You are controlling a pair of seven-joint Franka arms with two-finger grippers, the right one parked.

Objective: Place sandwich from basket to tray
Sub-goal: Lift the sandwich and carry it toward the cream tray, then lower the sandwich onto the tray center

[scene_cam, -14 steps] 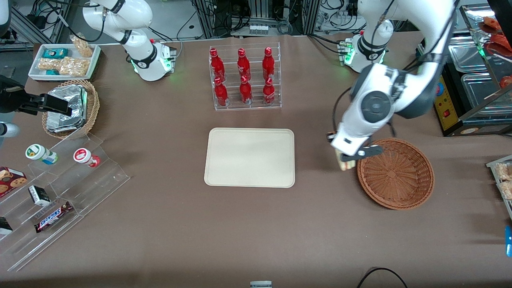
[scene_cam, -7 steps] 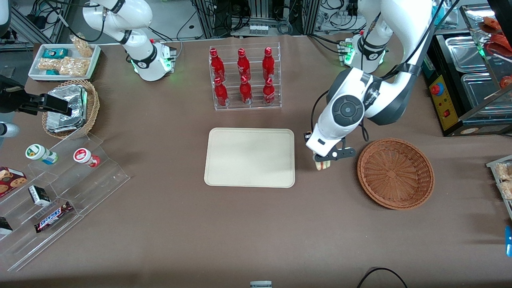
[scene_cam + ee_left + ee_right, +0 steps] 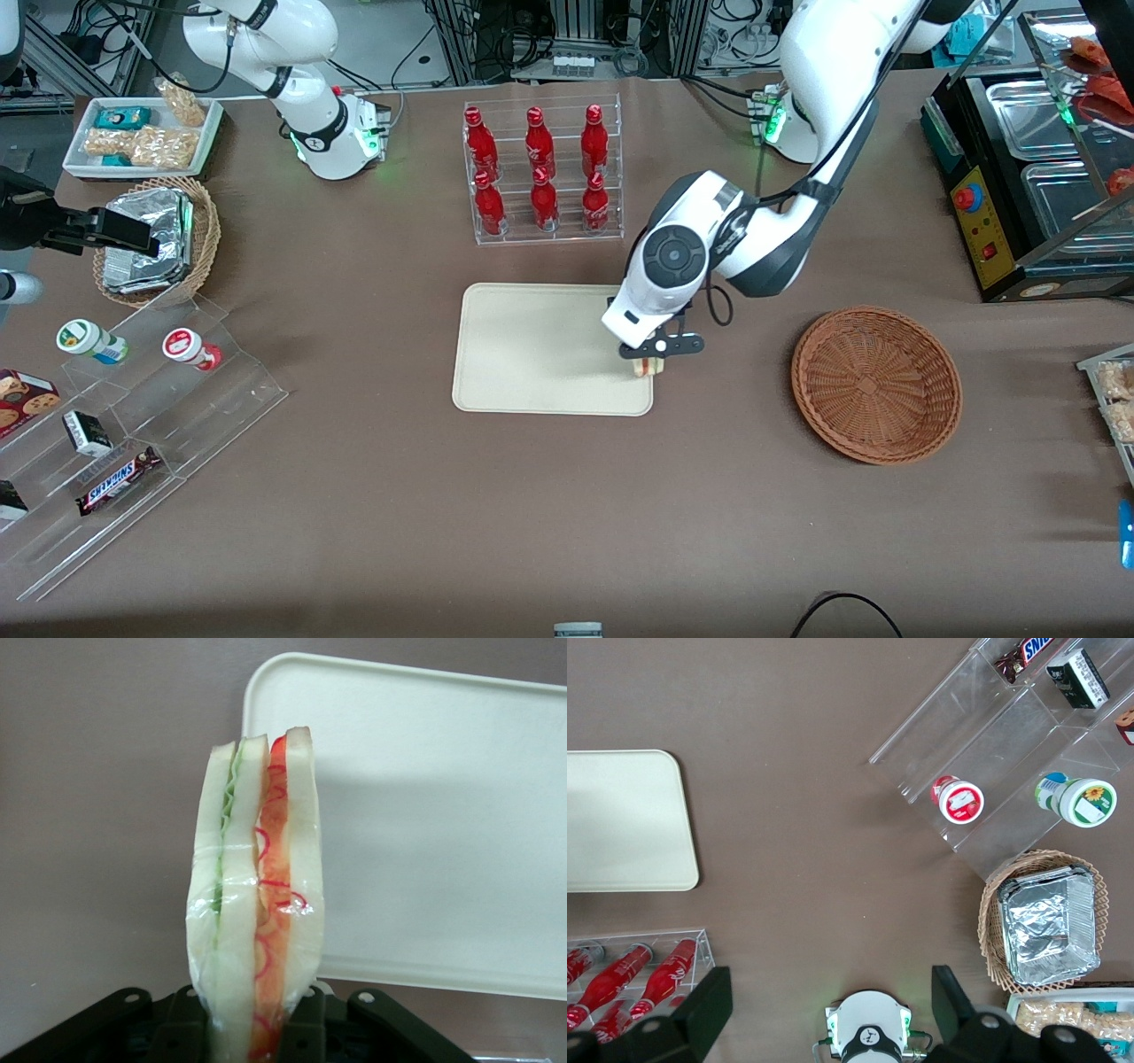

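Sandwich (image 3: 257,904), film-wrapped, judged soft and light; gripper (image 3: 649,362) clamped on its base at the tray (image 3: 532,354) edge; grip gently.

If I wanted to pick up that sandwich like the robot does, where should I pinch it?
Probably on the two flat bread faces, coming from above, as the gripper does now. It holds the sandwich upright, squeezing the bread slices together so the red and green filling stays inside. It hangs over the tray edge nearest the basket.
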